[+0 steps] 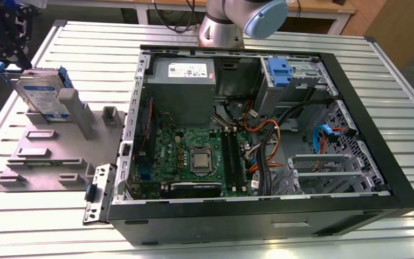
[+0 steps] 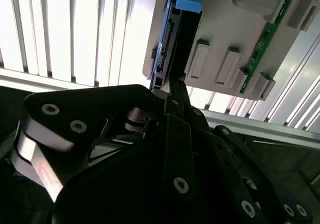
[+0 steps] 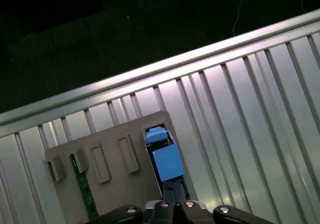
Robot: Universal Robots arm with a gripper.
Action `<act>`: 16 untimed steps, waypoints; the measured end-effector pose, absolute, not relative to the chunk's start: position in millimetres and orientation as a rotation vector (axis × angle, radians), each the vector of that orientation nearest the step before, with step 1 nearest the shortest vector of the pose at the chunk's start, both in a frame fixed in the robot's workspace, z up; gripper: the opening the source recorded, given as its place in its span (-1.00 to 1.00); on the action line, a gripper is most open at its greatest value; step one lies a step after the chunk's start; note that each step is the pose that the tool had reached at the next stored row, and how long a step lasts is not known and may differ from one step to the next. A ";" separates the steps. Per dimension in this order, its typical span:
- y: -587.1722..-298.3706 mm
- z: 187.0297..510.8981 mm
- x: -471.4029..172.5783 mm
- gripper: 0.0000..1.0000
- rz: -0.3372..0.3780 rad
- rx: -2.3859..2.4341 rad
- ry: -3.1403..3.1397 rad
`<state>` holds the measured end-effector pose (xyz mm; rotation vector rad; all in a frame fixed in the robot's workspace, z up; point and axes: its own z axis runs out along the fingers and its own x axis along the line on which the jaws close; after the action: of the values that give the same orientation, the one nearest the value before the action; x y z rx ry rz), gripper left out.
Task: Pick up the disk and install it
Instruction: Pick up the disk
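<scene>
Silver disk (image 1: 41,94) with blue side rails stands on edge in a slot of the grey holder (image 1: 49,156). The holder is on the slatted worktop (image 1: 379,65), at the exterior view's left of the open computer case (image 1: 408,186). The disk is not in the case.

My hand (image 1: 9,54) is at the disk's raised end. In the second wrist view it lines up with the disk's thin edge. I cannot tell whether it is pinching the disk or spread around it.

Risks, as I judge them:
- Contact is at one end only. The long body could swing or slip on a quick lift.
- A pull out of line with the slot could bind the disk and drag the holder, if the holder is not fixed down.
- A green board (image 2: 265,39) stands in the same holder, nearby. A skewed lift could knock it.
- Cables (image 1: 264,129) crowd the case beside the blue bracket (image 1: 279,67). The rails could snag there.
</scene>
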<state>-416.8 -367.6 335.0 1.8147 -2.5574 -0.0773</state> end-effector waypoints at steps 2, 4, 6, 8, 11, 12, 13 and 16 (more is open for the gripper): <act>-367.6 335.0 -416.8 -0.79 -0.077 1.896 -2.496; -367.6 334.9 -416.8 -0.79 -0.077 1.940 -2.461; -367.6 334.9 -416.8 -0.79 -0.076 1.985 -2.424; -367.6 334.8 -416.8 -0.79 -0.076 2.027 -2.388; -367.7 334.8 -416.8 -0.79 -0.076 2.050 -2.367; -367.6 334.8 -416.8 -0.79 -0.076 2.050 -2.367; -367.6 334.8 -416.8 -0.79 -0.076 2.050 -2.367; -367.6 334.8 -416.0 -0.79 -0.076 2.050 -2.367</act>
<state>-416.0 -367.6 334.8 2.0499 -2.3667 -0.0760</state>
